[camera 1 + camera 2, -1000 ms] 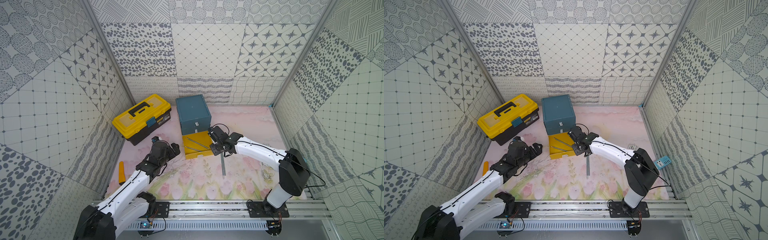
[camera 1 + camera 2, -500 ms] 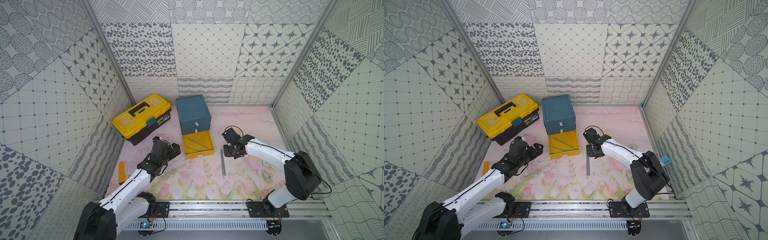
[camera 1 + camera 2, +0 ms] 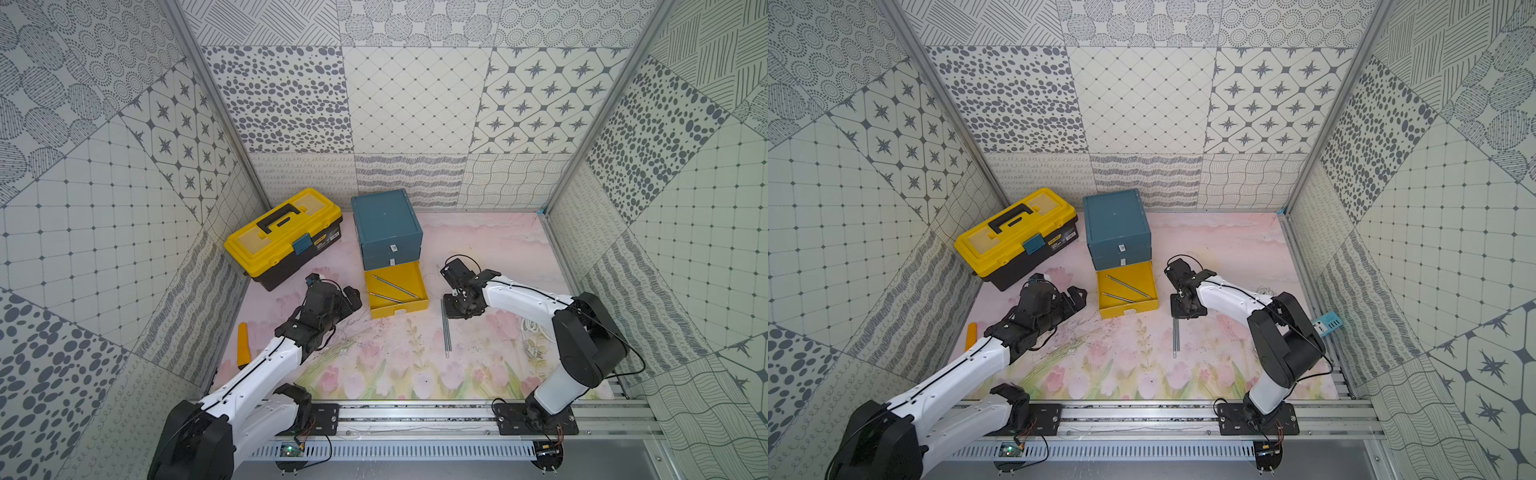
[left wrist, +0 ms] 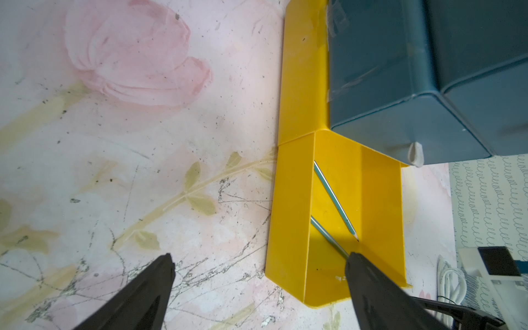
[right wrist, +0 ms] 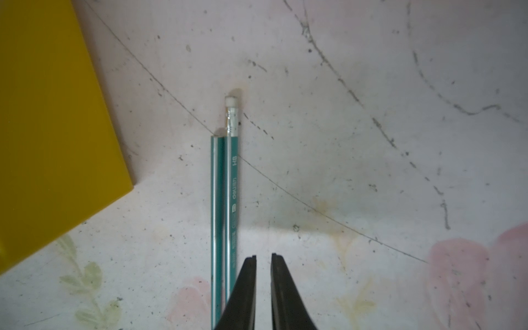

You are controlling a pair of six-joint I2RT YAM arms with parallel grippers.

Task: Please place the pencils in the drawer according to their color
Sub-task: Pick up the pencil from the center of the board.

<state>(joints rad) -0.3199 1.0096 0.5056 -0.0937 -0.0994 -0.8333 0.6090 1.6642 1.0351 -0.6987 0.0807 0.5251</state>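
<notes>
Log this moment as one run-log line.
left tool open, empty | right tool nearly shut, empty, beside two teal pencils | yellow drawer open, holds two more pencils

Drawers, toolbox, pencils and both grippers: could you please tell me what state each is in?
Yellow drawer: pulled out.
Pencils in the drawer: two, lying flat.
Blue drawers: both shut.
Toolbox: lid closed.
Pencils on the table: two, lying side by side.
Left gripper: open, empty.
Right gripper: fingers almost together, nothing between them.

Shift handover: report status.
Left tool open, empty. Right tool nearly shut, empty, beside two teal striped pencils on floral mat. Two more in open yellow drawer. Nothing blocking.
</notes>
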